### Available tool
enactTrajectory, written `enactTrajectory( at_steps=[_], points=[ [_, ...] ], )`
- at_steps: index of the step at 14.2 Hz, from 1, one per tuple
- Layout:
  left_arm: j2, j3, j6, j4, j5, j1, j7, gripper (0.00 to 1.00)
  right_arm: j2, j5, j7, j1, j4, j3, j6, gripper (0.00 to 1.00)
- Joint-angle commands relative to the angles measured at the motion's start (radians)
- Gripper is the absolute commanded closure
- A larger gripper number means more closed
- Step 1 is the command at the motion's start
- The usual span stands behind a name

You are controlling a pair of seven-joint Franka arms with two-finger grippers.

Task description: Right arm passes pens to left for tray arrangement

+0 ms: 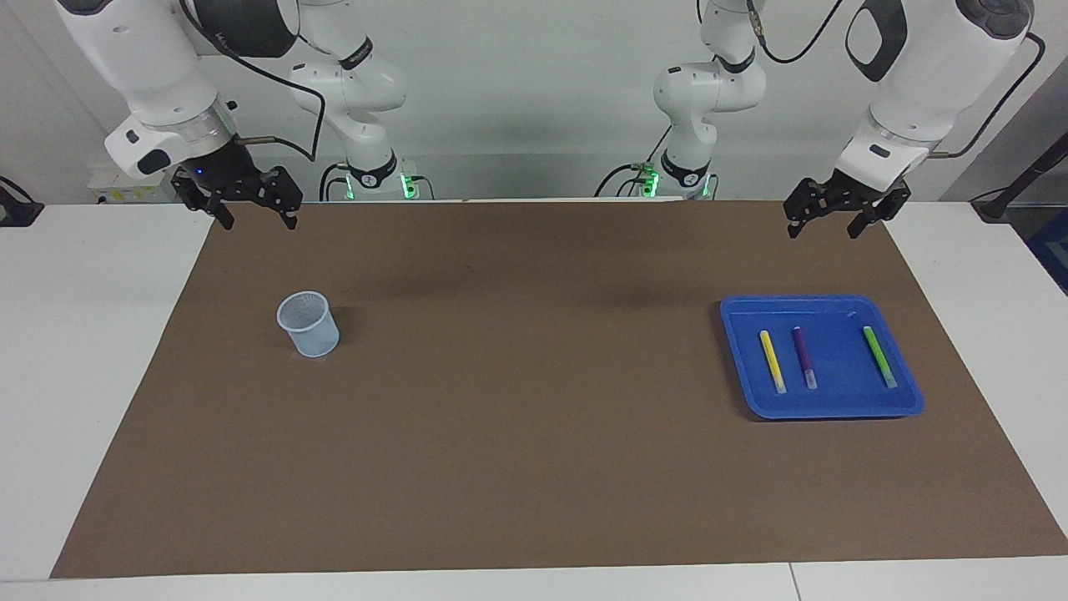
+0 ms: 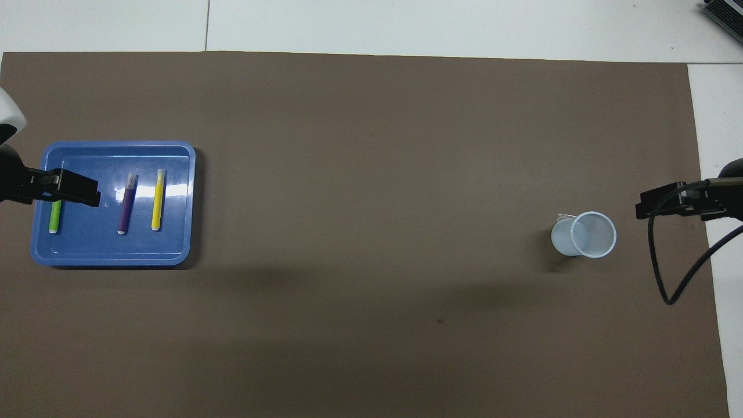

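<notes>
Pens (image 1: 803,357) lie side by side in tray (image 1: 743,367), so we judge arranging done; left gripper (image 1: 838,219) and right gripper (image 1: 249,209) both open, empty.

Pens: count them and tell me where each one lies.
3, all lying in the blue tray: yellow pen nearest the cup's end, purple pen beside it, green pen apart, toward the left arm's end. None looks hidden.
</notes>
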Motion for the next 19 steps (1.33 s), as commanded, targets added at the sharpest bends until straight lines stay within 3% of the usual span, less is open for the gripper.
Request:
enactTrajectory(
  at_steps=[1,19],
  points=[
    [-0.018,0.026,0.009,0.002,-0.003,-0.018,-0.004,0.0,-0.004,-0.004,-0.02,-0.009,-0.002,0.007,-0.006,0.0],
    [-0.003,0.015,-0.038,0.062,-0.008,-0.007,-0.005,0.0,-0.004,-0.004,-0.02,-0.009,0.0,0.007,-0.006,0.0]
  ],
)
